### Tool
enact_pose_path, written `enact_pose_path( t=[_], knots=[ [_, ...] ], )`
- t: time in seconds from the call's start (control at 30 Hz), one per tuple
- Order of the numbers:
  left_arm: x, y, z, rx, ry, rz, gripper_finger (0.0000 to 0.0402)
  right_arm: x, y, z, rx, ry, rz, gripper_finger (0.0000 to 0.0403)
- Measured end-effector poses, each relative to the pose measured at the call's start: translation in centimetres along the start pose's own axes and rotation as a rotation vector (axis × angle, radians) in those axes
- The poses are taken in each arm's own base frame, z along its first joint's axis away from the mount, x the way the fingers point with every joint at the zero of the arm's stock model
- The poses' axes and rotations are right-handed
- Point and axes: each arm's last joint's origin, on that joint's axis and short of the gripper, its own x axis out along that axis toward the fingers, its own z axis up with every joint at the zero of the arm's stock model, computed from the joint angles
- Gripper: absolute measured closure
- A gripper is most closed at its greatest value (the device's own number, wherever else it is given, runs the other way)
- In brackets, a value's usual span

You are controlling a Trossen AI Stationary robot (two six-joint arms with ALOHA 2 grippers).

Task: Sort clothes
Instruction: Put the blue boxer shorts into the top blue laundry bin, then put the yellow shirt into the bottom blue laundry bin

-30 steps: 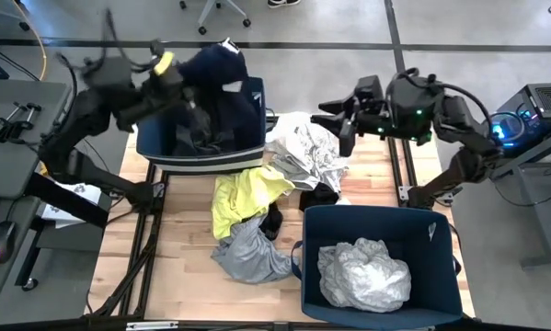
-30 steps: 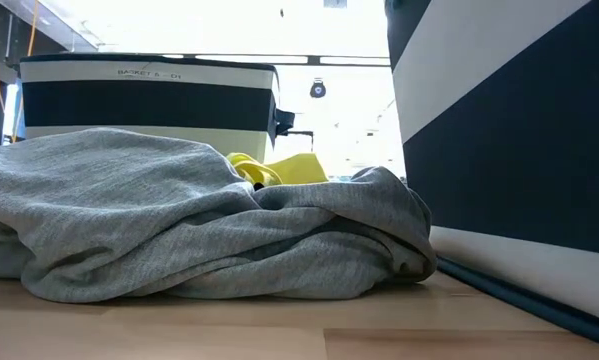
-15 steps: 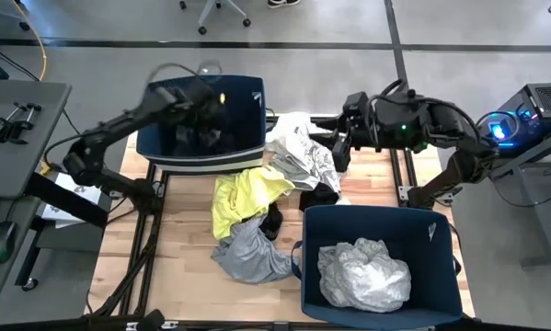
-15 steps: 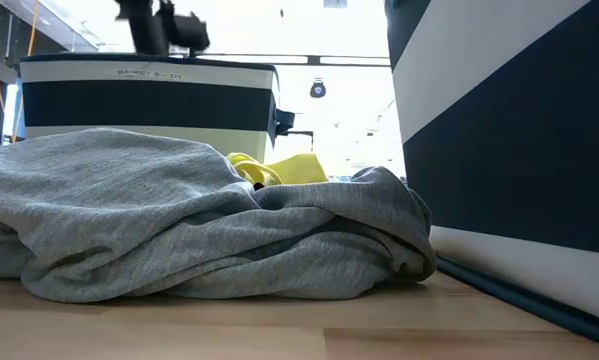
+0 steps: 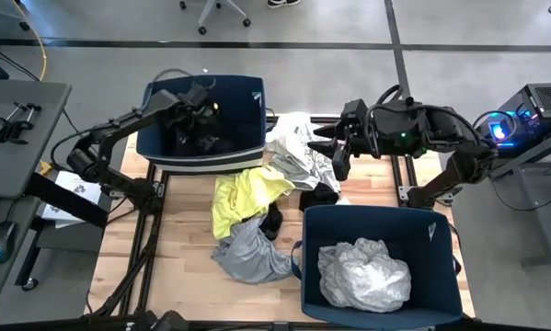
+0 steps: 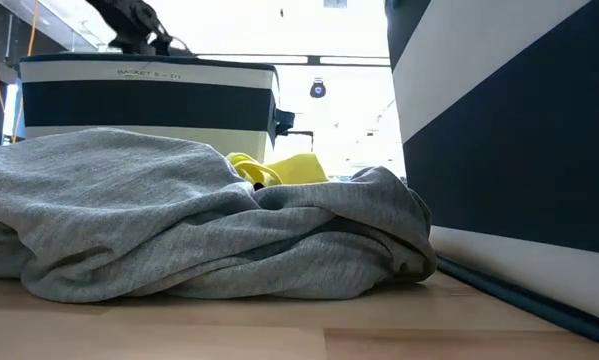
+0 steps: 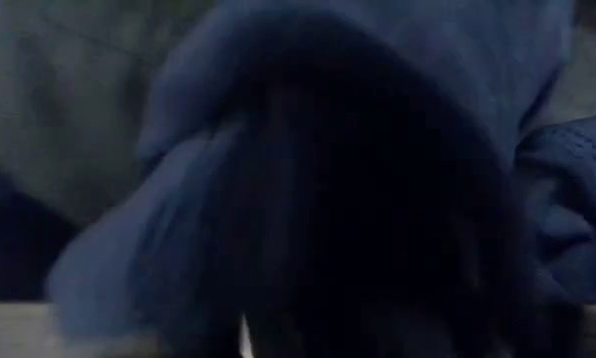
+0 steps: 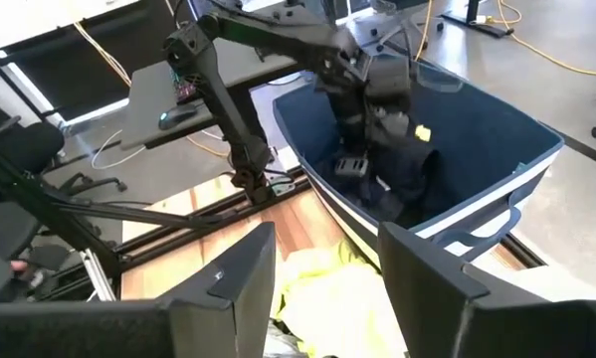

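At 5 o'clock on the table, nearest the front edge, a boxy navy bin [image 5: 382,262] holds a crumpled white-and-grey garment [image 5: 363,273]. Just beside it at 7 o'clock lies a soft grey top [image 5: 249,255], thick-folded and matte in the low view, with a bright yellow shirt [image 5: 243,194] behind it toward the centre and a small black piece [image 5: 272,221] between them. Further back, near 1 o'clock, a thin white printed garment [image 5: 304,152] lies rumpled, and the right gripper [image 5: 328,145] hovers over its edge with fingers [image 8: 226,288] spread, holding nothing. Farthest, at 11 o'clock, the second bin [image 5: 201,119] holds dark navy clothes [image 5: 201,140]; the left gripper [image 5: 198,99] is down inside it, and whether its fingers are spread I cannot tell. The step in hand looks like dropping 1 dark garment in that bin. Next, the right arm probably needs to descend and pinch the limp white cloth, which will drape and trail.
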Motion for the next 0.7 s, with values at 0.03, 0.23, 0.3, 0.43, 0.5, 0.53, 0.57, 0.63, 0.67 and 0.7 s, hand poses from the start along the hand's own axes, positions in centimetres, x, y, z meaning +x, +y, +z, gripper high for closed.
enact_pose_path(
  t=[0.03, 0.23, 0.3, 0.43, 0.5, 0.53, 0.57, 0.63, 0.67, 0.7],
  knots=[
    [-1.0, 0.1, 0.3, -0.006, -0.003, 0.001, 0.0219, 0.0, 0.0, 0.0, 0.0, 0.0, 0.0, 0.0238],
    [-8.2, 0.4, 0.7, -0.024, 0.0, 0.011, 0.0152, 0.0, 0.0, 0.0, -0.006, 0.0, -0.002, 0.0238],
    [-10.7, 0.1, 0.5, -0.047, -0.012, 0.008, 0.0146, 0.0, 0.0, 0.0, -0.018, -0.001, -0.003, 0.0238],
    [-14.9, -1.1, -0.3, -0.035, -0.112, -0.014, 0.0147, 0.0, -0.1, 0.0, -0.038, -0.008, -0.021, 0.0238],
    [-16.4, -2.1, -1.1, -0.015, -0.177, -0.081, 0.0148, 0.0, -0.1, 0.0, -0.05, -0.011, -0.028, 0.0238],
    [-17.0, -2.6, -1.5, -0.001, -0.204, -0.124, 0.0148, 0.0, -0.1, 0.0, -0.058, -0.012, -0.034, 0.0238],
    [-17.5, -3.1, -1.9, 0.019, -0.229, -0.163, 0.0149, 0.0, -0.1, 0.0, -0.065, -0.014, -0.04, 0.0238],
    [-18.2, -4.0, -3.0, 0.065, -0.251, -0.218, 0.0149, 0.0, -0.2, 0.1, -0.072, -0.019, -0.053, 0.0238],
    [-18.7, -4.6, -3.5, 0.101, -0.27, -0.24, 0.0149, 0.0, -0.2, 0.1, -0.072, -0.02, -0.057, 0.0238],
    [-19.1, -5.1, -4.0, 0.145, -0.296, -0.255, 0.0149, 0.0, -0.2, 0.1, -0.077, -0.021, -0.058, 0.0238]
  ],
)
